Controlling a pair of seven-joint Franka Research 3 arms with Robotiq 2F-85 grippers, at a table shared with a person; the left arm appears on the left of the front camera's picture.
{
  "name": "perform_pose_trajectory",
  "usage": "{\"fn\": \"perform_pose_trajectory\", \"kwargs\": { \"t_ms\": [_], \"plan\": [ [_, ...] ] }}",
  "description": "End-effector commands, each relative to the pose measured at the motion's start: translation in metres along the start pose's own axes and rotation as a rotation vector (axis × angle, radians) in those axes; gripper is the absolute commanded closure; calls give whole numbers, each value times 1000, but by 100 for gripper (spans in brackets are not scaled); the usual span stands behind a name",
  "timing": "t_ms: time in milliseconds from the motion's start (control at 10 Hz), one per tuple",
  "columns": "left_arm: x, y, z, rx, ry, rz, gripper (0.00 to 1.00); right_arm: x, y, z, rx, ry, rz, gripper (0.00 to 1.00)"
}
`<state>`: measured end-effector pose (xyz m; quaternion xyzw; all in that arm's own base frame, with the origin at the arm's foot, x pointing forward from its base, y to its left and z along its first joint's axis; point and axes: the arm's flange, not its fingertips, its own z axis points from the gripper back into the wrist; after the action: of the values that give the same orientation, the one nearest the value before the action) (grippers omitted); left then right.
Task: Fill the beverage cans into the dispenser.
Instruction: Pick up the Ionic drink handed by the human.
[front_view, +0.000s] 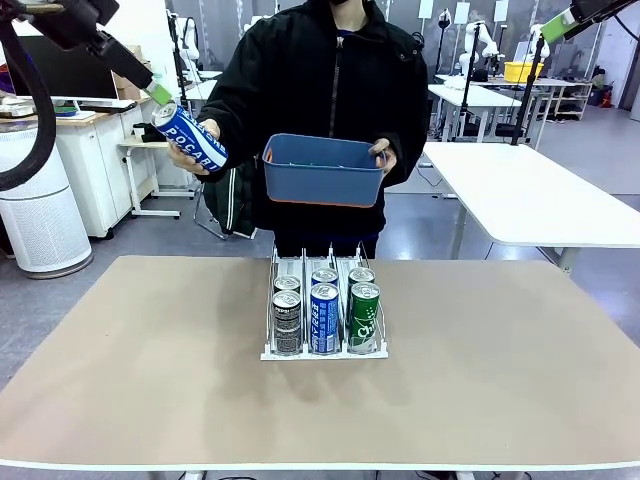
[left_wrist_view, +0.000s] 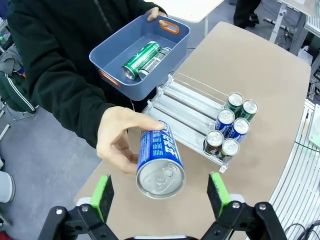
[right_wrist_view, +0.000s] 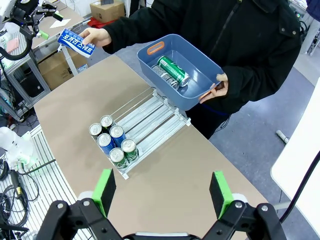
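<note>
A person holds a blue-and-white beverage can (left_wrist_view: 159, 162) out to my left gripper (left_wrist_view: 160, 180), silver top toward me. The can is just past the tips of the open green pads (left_wrist_view: 102, 194) without touching them. In the front view this can (front_view: 190, 137) is at the upper left, just below my left gripper (front_view: 158, 97). The dispenser (front_view: 274, 300) stands mid-table with several cans (front_view: 324, 315) at the front of its three lanes. My right gripper (right_wrist_view: 162, 187) hangs open high above the table with nothing in it, and shows at the top right (front_view: 553, 28).
The person's other hand holds a blue plastic bin (front_view: 322, 185) above the table's far edge. A green can (left_wrist_view: 141, 59) and a dark can (left_wrist_view: 158, 57) lie in it. The rear part of the dispenser lanes (left_wrist_view: 187, 102) is bare. White tables stand behind on the right.
</note>
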<state>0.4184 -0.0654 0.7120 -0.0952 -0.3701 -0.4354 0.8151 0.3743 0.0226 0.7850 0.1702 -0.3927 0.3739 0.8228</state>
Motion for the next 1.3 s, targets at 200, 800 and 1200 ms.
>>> {"fn": "perform_pose_trajectory", "kwargs": {
  "t_ms": [200,800,1200],
  "plan": [
    [-11,12,-16,0,-21,15,0,-1,-1,-1,-6,-5,-3,0],
    [-18,17,-31,-30,-36,59,0,-1,-1,-1,-6,-5,-3,0],
    [-21,24,-41,-52,-58,82,0,-1,-1,-1,-6,-5,-3,0]
  ]
}}
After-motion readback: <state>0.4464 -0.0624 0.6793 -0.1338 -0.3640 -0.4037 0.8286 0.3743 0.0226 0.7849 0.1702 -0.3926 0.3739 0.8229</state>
